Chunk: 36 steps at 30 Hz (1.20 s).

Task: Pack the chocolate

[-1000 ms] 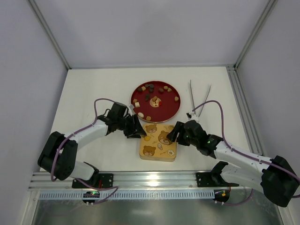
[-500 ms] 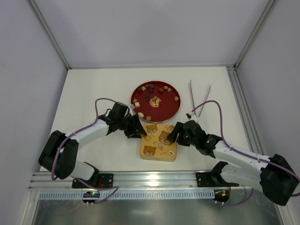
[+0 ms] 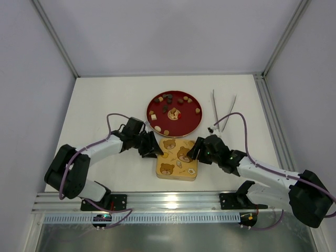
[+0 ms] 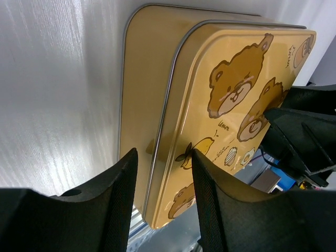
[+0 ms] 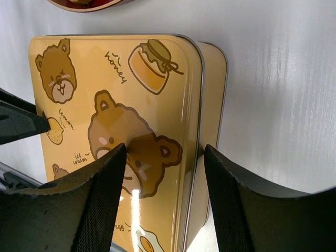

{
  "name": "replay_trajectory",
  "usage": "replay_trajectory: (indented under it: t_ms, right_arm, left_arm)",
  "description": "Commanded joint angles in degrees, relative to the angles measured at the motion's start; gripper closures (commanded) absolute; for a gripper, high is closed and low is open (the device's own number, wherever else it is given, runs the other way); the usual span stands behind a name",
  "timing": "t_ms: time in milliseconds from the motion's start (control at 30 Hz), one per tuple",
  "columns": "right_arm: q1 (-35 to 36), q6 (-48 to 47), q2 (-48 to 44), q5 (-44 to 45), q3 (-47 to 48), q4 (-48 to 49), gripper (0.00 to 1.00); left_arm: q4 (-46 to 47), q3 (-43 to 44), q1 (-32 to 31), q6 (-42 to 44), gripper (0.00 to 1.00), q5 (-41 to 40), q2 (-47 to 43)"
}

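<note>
1. Left gripper (image 3: 156, 149) has settled a little closer to the near edge of the table (image 3: 105, 105) along the left side of the tin (image 3: 177, 160). The right gripper (image 3: 194, 152) has shifted only slightly at the tin's right side. Tin, red plate (image 3: 186, 122) and tongs (image 3: 223, 110) lie where they were
2. Tin position: flat on the table, between the two grippers and just nearer than the red plate. The bear-printed lid (image 4: 236, 89) is on, sitting offset from the base (image 4: 142, 94), so a strip of base shows past the lid rim in both wrist views
3. Left gripper state: jaws apart. In the left wrist view the two fingers (image 4: 118, 205) straddle the lid's left rim, one over the exposed base side and one over the lid top. Contact with the tin cannot be confirmed
4. Right gripper state: jaws apart. In the right wrist view the fingers (image 5: 105, 205) straddle the lid's right rim, one over the lid print and one beyond the exposed base. Contact cannot be confirmed here either
5. Chocolate (image 3: 173, 112) location: all visible pieces lie on the red plate, some grouped at its centre and others scattered toward the rim. Colours are tan, dark brown and cream
6. Tongs: on the table to the right of the plate, near end right beside the right gripper
</note>
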Motion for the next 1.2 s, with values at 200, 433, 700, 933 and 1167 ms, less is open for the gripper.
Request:
replay_trajectory:
  t_ms: [200, 433, 700, 933, 1167]
  right_arm:
    - [-1.4, -4.1, 4.4, -1.6, 3.2, 1.7, 0.39]
    - [-2.9, -6.7, 8.7, -5.2, 4.5, 3.7, 0.40]
    - [-3.5, -8.4, 11.8, -7.5, 6.3, 2.8, 0.40]
    - [-3.6, -7.3, 11.2, -7.4, 4.2, 2.8, 0.41]
    - [-3.5, -5.8, 9.2, -8.1, 2.2, 3.3, 0.42]
  left_arm:
    - [0.9, -5.2, -0.7, -2.4, 0.56, -2.7, -1.7]
    - [2.3, -7.2, -1.9, -4.4, 0.57, -3.8, -2.5]
    - [3.3, -8.5, -1.9, -5.0, 0.57, -4.7, -1.2]
    - [3.6, -8.3, -1.2, -4.2, 0.57, -5.4, 1.1]
    - [4.4, -8.4, 0.0, -3.3, 0.57, -4.5, 2.5]
